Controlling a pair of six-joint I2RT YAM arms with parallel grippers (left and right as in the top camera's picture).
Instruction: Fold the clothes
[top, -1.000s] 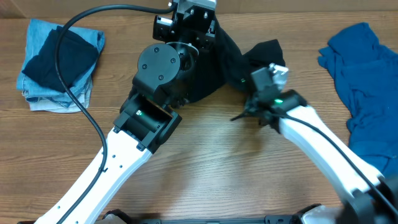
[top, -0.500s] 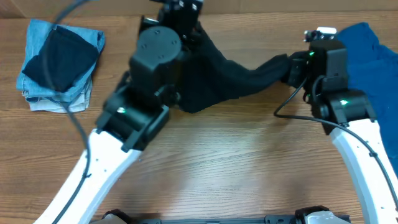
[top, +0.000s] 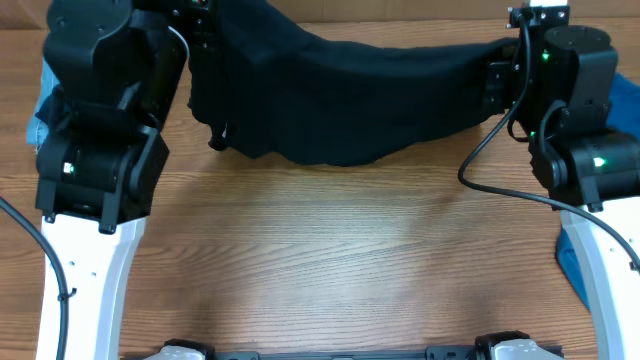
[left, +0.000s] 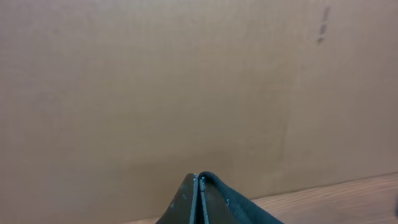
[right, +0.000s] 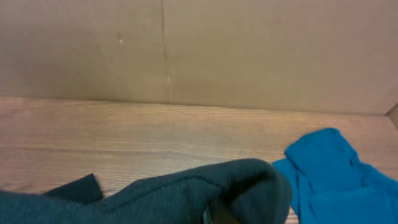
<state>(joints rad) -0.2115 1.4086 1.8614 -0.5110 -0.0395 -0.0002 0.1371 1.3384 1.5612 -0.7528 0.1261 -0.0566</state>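
Note:
A black garment (top: 350, 90) hangs stretched between my two grippers across the far half of the table, sagging in the middle. My left gripper (top: 205, 25) is shut on its left end; the left wrist view shows the shut fingers (left: 199, 186) with black cloth (left: 230, 202) over them. My right gripper (top: 497, 75) is shut on its right end; in the right wrist view the black cloth (right: 186, 193) covers the jaws (right: 214, 214).
A blue garment (right: 336, 174) lies crumpled at the right, partly seen under my right arm in the overhead view (top: 572, 262). A folded pile of light blue and dark clothes (top: 38, 115) is mostly hidden behind my left arm. A cardboard wall (left: 186, 81) stands behind the table.
Both arms have swung outward and apart, the left to the far left, the right to the far right. The black garment has gone from bunched to stretched wide between them.

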